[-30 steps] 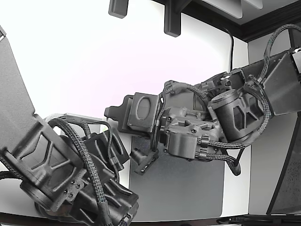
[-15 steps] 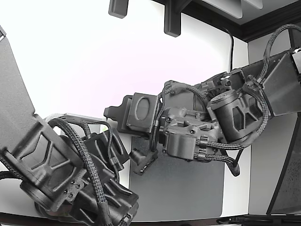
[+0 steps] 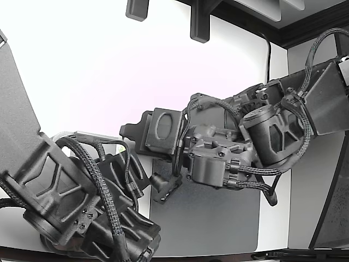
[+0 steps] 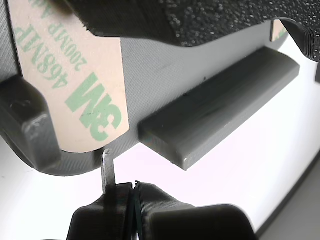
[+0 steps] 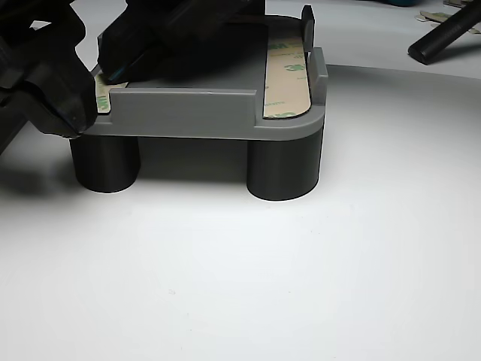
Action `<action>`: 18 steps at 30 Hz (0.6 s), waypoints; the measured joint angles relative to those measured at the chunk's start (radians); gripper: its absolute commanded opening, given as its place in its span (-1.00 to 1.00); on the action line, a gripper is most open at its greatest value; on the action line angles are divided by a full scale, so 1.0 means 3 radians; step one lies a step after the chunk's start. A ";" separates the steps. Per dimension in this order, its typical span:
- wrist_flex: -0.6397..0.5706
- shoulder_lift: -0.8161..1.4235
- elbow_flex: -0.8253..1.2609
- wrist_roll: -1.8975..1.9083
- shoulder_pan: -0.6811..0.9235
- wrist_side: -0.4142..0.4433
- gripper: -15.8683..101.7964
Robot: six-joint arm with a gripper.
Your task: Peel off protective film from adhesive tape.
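Observation:
The wrist view looks closely at a grey plastic part (image 4: 155, 70) with a raised bar (image 4: 220, 100). On it lies a strip of adhesive tape whose tan protective film (image 4: 75, 90) carries green 3M print. My gripper (image 4: 134, 192) is shut just off the part's rim, its black fingers pressed together. A thin metal blade (image 4: 107, 170) rises from one finger, and its tip sits right at the film's rounded end. I see no film lifted or pinched. In the other view the same part (image 5: 195, 113) carries a taped strip (image 5: 288, 79) at one end and another strip (image 5: 101, 96) under a black tool.
The part stands on dark round legs (image 5: 284, 169) over a white surface. A black body (image 5: 173, 37) covers its top. In the exterior view two dark arms (image 3: 218, 158) (image 3: 71, 202) crowd together above a grey mat (image 3: 212, 218).
In the exterior view the arm on the right has crept slightly down and to the left. The foreground arm has not moved.

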 measured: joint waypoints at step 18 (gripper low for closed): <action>0.0026 -0.0020 -0.0005 0.0026 0.0005 -0.0005 -0.90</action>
